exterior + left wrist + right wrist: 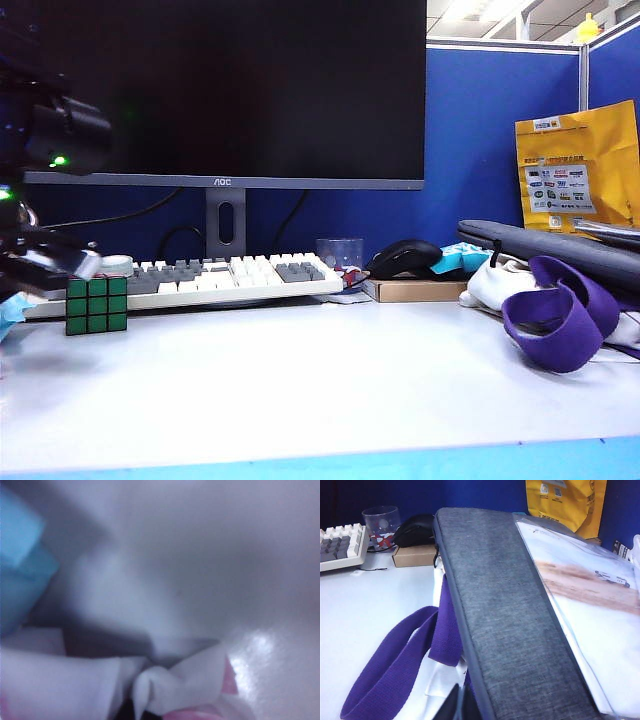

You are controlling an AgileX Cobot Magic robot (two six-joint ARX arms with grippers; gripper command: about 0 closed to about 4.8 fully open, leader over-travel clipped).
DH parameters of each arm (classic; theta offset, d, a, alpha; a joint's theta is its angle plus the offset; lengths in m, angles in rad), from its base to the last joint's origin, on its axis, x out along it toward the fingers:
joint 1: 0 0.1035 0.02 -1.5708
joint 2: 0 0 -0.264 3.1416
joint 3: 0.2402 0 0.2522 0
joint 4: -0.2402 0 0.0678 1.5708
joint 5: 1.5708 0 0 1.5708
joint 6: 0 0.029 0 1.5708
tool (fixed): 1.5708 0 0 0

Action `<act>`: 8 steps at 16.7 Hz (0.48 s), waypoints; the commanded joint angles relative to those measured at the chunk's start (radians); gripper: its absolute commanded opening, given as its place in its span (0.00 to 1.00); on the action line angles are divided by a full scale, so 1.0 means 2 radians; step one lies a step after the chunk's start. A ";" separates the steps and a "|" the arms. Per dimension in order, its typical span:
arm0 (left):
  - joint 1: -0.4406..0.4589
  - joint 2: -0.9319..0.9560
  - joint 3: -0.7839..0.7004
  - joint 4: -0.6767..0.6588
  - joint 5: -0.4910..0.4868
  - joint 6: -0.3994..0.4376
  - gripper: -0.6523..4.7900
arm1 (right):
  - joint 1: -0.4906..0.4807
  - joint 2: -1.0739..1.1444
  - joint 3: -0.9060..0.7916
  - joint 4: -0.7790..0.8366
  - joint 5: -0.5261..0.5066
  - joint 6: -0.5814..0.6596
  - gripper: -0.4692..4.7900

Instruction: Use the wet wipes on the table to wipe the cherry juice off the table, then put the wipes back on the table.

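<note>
Left of the Rubik's cube (97,305), L gripper (150,700) pinched shut on wet wipes (185,685), pink-stained, low over table (330,390). R gripper (459,707) closed, empty, far right of cube, by purple strap (395,675).

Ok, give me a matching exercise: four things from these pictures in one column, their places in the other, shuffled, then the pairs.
Things:
1. Green-faced puzzle cube
2. Black computer mouse
3. Crumpled white wet wipe with pink stains
4. Clear plastic cup

Places:
A. On the flat brown cardboard box
B. Behind the right end of the white-and-grey keyboard
C. Pinched in the shut left hand, close to the whitish table
D. In front of the keyboard's left end

Pairs: 1-D, 2-A, 3-C, 4-B
</note>
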 commanded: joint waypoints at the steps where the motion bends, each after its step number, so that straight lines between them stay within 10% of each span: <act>1: -0.002 0.000 0.000 0.025 0.096 -0.011 0.11 | 0.000 0.000 -0.001 0.006 0.000 -0.001 0.09; 5: -0.030 0.006 0.003 0.081 0.254 -0.028 0.11 | 0.000 0.000 -0.001 0.006 0.000 -0.001 0.09; 8: -0.059 0.022 0.010 0.082 0.250 -0.035 0.11 | 0.000 0.000 -0.001 0.006 0.000 -0.001 0.09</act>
